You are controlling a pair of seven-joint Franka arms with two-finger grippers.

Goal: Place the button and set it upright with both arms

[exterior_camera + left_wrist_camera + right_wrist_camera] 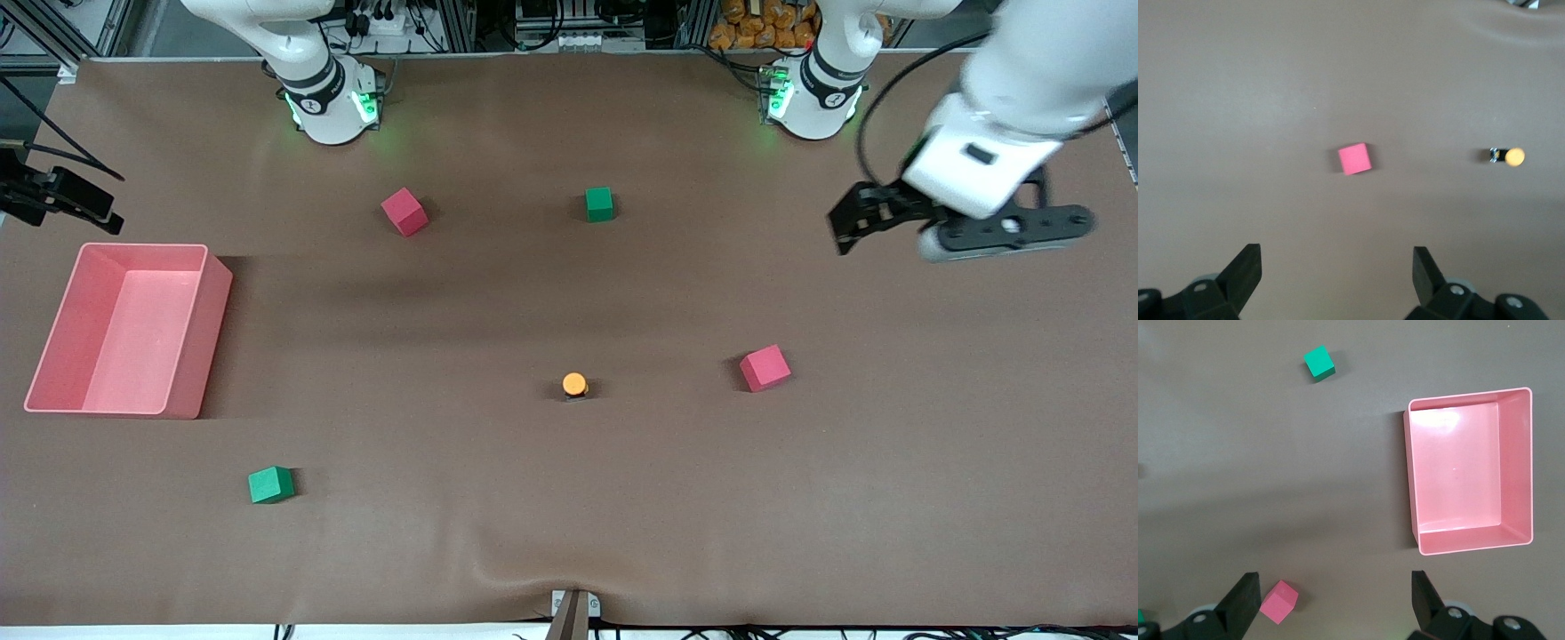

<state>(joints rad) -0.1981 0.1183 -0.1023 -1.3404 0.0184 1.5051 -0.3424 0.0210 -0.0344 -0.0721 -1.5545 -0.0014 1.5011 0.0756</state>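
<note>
The button (575,385) sits out on the brown worktop (569,533) roughly midway between the two arms' ends, with a pink cube (765,368) just beside it toward the left arm's end. From above its orange cap faces up, with only a sliver of the black body showing under it, so it looks close to upright. The left wrist view shows body and cap side by side, so I can't rule out a tilt.

The left gripper (876,222) hangs over the worktop near the left arm's end, fingers spread wide and empty. From there the button lies past the pink cube, toward the right arm's end.

The right gripper (1331,597) hangs near the pink bin, fingers open and empty too — a second pink cube lies off to one side.

By my eye the left arm is the nearer one.
</note>
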